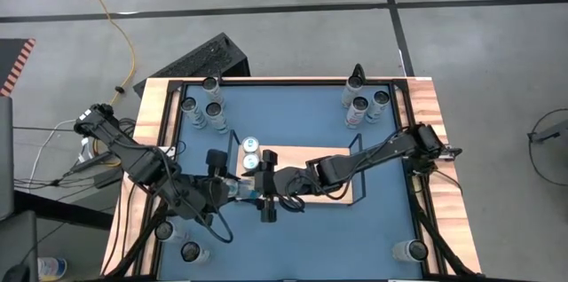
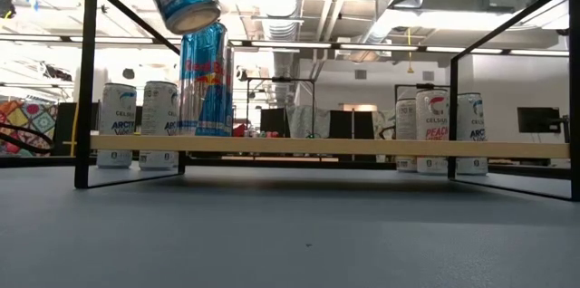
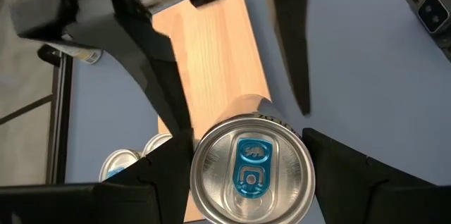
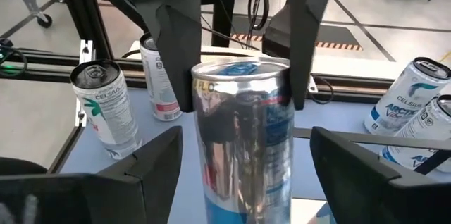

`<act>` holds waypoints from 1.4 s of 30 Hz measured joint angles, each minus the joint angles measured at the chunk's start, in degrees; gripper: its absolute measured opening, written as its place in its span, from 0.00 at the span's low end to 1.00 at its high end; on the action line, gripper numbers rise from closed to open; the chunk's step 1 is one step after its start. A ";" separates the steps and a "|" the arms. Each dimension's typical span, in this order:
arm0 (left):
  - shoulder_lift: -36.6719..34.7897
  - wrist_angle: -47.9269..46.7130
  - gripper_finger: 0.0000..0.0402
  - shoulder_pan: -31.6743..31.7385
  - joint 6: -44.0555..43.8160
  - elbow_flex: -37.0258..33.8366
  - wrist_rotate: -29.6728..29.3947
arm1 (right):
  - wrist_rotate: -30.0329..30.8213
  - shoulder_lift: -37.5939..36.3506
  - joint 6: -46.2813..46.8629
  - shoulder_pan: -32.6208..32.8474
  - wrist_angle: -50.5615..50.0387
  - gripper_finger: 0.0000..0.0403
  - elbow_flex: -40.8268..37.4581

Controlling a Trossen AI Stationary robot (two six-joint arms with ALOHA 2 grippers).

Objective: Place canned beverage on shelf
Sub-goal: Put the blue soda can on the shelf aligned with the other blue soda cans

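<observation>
Both arms meet over the left end of the shelf (image 1: 342,189), and between them is a blue and silver can (image 1: 252,190) held off the board, tilted in the low view with its base toward the camera. The left gripper (image 3: 250,175) has its jaws spread just wide enough to sit against the can's two sides, the can's pull-tab top facing its wrist camera. The right gripper (image 4: 243,146) also has its jaws on either side of the same can (image 4: 243,146), though in that view its fingers (image 4: 141,175) seem to stand a little off the metal, so whether they press on it is hard to say. Just beside the held can, two more cans (image 1: 250,147) stand upright on the shelf's left end. Farther out on the blue tabletop (image 1: 293,113), white cans are grouped near the far left corner (image 1: 202,109) and far right corner (image 1: 366,105), with others near the front edge (image 1: 177,239).
</observation>
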 joint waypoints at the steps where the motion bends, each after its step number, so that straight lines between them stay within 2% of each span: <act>1: 0.00 0.08 0.54 0.01 0.21 0.00 0.00 | 0.00 0.43 0.09 -0.02 0.47 0.74 0.06; 7: 0.00 0.39 0.54 0.00 0.30 0.00 0.02 | 0.00 2.91 0.06 -0.35 2.16 0.74 -0.01; 22: 0.00 0.74 0.54 0.99 0.30 -0.20 0.91 | 0.00 2.25 -0.56 -0.74 2.03 0.72 0.76; 28: 0.00 1.27 0.54 1.84 0.32 -0.20 2.29 | 0.01 2.25 -0.33 -0.73 1.75 0.65 0.76; 36: 0.00 1.29 0.54 1.86 0.45 -0.22 2.69 | 1.30 2.25 1.05 -0.60 1.51 0.41 0.76; 38: 0.00 1.29 0.58 1.81 0.35 -0.22 2.56 | 1.99 2.25 1.00 -0.11 1.94 0.41 0.76; 42: -0.06 2.09 0.71 1.77 -1.37 -0.20 1.66 | 7.48 2.30 1.50 1.34 2.80 0.41 0.76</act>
